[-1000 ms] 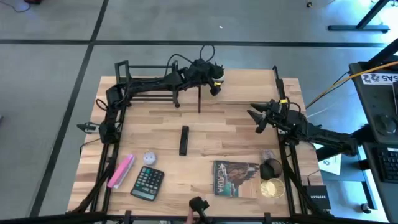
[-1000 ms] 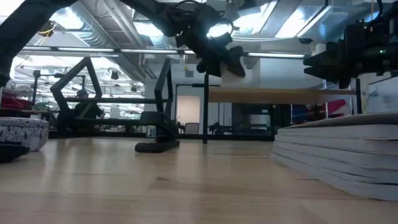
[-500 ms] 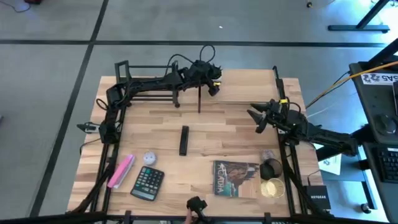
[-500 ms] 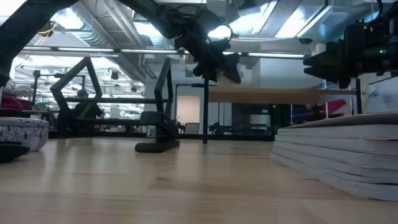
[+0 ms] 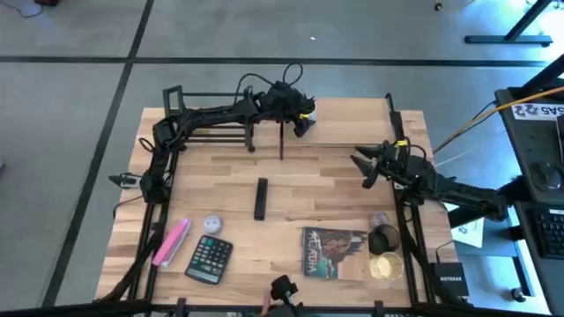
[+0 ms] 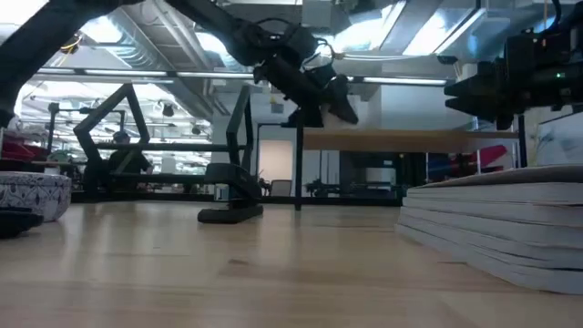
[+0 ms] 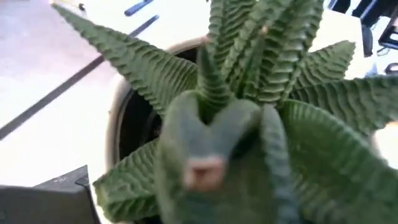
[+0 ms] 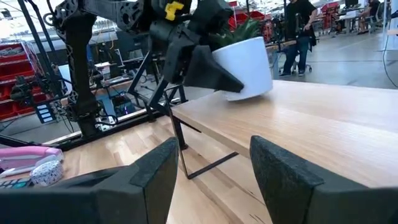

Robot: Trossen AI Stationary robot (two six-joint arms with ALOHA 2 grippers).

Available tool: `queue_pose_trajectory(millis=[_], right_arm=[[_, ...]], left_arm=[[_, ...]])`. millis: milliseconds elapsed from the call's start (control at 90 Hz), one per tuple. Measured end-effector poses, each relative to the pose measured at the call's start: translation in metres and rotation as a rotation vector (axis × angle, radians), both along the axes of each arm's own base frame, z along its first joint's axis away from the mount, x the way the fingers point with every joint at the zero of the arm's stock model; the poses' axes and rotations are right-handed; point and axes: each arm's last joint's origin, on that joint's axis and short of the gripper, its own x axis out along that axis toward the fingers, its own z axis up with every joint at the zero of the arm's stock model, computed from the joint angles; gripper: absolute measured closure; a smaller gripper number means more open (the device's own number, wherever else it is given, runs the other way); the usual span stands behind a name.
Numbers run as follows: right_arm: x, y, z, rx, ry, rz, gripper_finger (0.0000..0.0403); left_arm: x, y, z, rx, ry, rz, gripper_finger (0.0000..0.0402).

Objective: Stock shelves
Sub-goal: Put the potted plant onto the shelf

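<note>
A small two-level wooden shelf stands at the far side of the desk, right of centre; a low black metal-bar rack sits at the far left. A white pot holding a spiky green plant is at the near-left edge of the shelf's top board, slightly tilted. The left end effector grips the pot by its side, its fingers closed against it, reaching across from the left side of the desk. Whether the pot's base fully rests on the board cannot be told.

The right end effector hovers at mid-right, near the shelf, with its fingers spread wide and empty.

Stocking seems barely begun: the plant looks like the first item going up. Still lying on the near part of the desk are a black stapler, a pink pencil case, a calculator, a small patterned bowl, a book and some round tins. The rack appears to hold nothing.
</note>
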Motion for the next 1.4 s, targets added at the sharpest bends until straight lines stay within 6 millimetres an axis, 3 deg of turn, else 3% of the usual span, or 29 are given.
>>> queue_pose_trajectory(millis=[422, 1189, 1400], right_arm=[[0.000, 0.000, 0.000, 0.000, 0.000, 0.000, 0.0217], [0.000, 0.000, 0.000, 0.000, 0.000, 0.000, 0.0217], [0.000, 0.000, 0.000, 0.000, 0.000, 0.000, 0.0217]], left_arm=[[0.002, -0.002, 0.002, 0.070, 0.053, 0.036, 0.0043], [0.014, -0.026, 0.003, 0.118, 0.061, 0.024, 0.0043], [0.012, -0.024, 0.001, 0.047, 0.053, 0.014, 0.0043]])
